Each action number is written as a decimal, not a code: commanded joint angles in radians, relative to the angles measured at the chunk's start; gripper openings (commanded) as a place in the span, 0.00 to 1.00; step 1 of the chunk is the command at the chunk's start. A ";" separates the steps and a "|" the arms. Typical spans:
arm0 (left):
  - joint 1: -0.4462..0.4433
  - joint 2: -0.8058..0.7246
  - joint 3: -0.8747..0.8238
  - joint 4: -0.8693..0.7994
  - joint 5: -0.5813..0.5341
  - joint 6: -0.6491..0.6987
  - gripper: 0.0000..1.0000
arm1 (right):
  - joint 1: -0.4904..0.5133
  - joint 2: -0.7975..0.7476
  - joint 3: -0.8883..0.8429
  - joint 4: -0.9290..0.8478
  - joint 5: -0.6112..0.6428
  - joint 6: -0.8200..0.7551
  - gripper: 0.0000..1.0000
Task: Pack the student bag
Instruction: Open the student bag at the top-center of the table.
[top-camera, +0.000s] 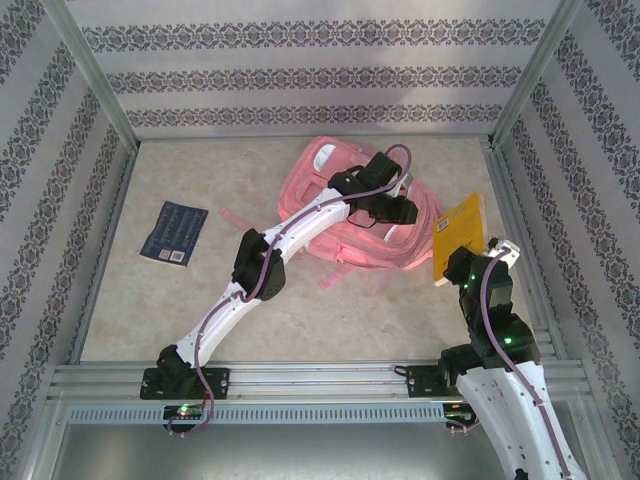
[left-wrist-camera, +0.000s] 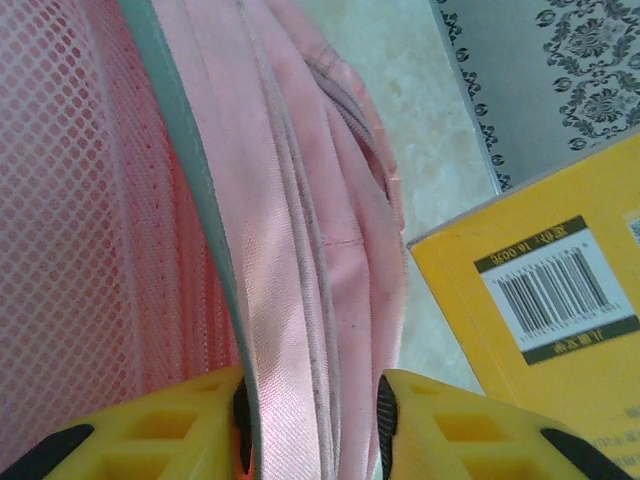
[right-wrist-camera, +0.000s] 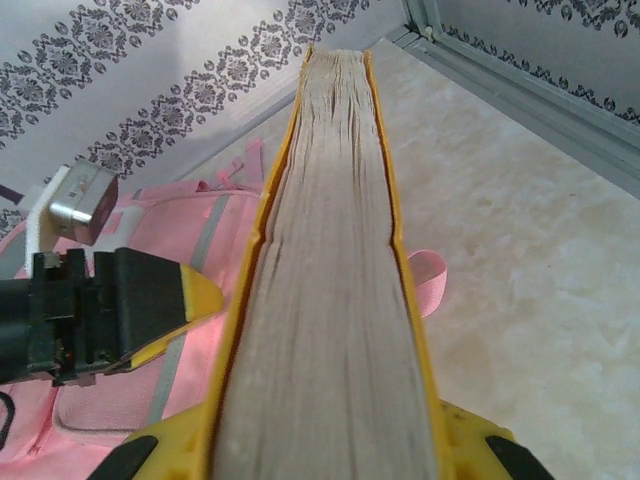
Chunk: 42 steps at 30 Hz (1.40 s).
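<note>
The student bag (top-camera: 335, 200), a big pink backpack, lies at the middle back of the table. My left gripper (top-camera: 402, 210) reaches over its right side. In the left wrist view, folds of the bag's pink fabric (left-wrist-camera: 290, 200) with a grey trim fill the gap of my left gripper (left-wrist-camera: 312, 420), and both pads are closing round them. My right gripper (top-camera: 468, 272) is shut on a thick yellow book (top-camera: 458, 235), held on edge just right of the bag. The book's page edge (right-wrist-camera: 330, 250) runs up from my right gripper (right-wrist-camera: 320, 455), with the bag (right-wrist-camera: 130, 400) to its left.
A dark blue booklet (top-camera: 174, 232) lies flat at the left of the table. Patterned walls and an aluminium frame (top-camera: 100, 110) close in the table on three sides. A pink strap loop (right-wrist-camera: 430, 280) pokes out beside the book.
</note>
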 joint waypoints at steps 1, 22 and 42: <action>-0.015 0.036 0.033 -0.054 -0.030 0.019 0.21 | -0.009 -0.015 0.026 0.062 -0.029 0.024 0.00; 0.052 -0.349 0.034 -0.394 -0.151 0.201 0.00 | -0.007 -0.095 0.225 -0.185 -0.191 -0.014 0.00; 0.115 -0.560 0.024 -0.428 -0.183 0.191 0.00 | -0.007 -0.180 0.062 -0.120 -0.525 0.225 0.00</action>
